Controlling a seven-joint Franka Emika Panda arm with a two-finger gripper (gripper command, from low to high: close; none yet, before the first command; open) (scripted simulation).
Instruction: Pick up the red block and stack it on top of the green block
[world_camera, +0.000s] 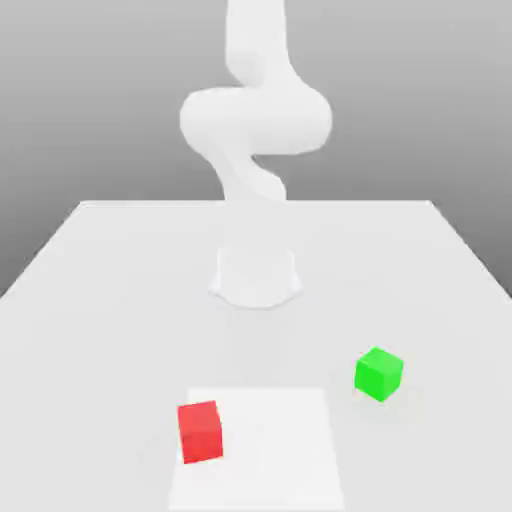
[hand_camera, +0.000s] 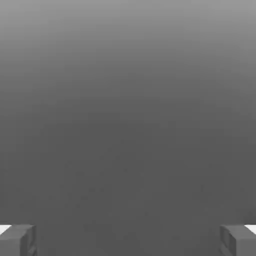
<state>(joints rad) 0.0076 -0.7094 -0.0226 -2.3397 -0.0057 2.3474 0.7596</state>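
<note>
A: Red block (world_camera: 200, 431) first: where does it sit?

B: On the white surface (world_camera: 90, 290), at the near edge of the exterior view, left of centre. It lies on a paler square patch (world_camera: 280, 450) of that surface, at the patch's left side. It is a plain, bright-red cube with matte faces, and it carries no lettering or label.

A: And the green block (world_camera: 379, 374)?

B: Off the patch, toward the exterior view's right and a little farther back. It is well apart from the red one, about the same size, and turned slightly so one corner faces the camera. No writing on it either.

A: What about the pincer (hand_camera: 128, 240)?

B: In the hand view its two grey fingertips (hand_camera: 17, 240) stand at opposite edges, spread wide, with nothing between them. It is released and holds nothing. Neither block lies between or near those tips in that view; behind them is only a plain grey ground.

A: The room?

B: A flat grey backdrop. The white arm (world_camera: 255, 120) rises from a round base (world_camera: 256, 277) at the middle of the surface, behind both blocks.
</note>
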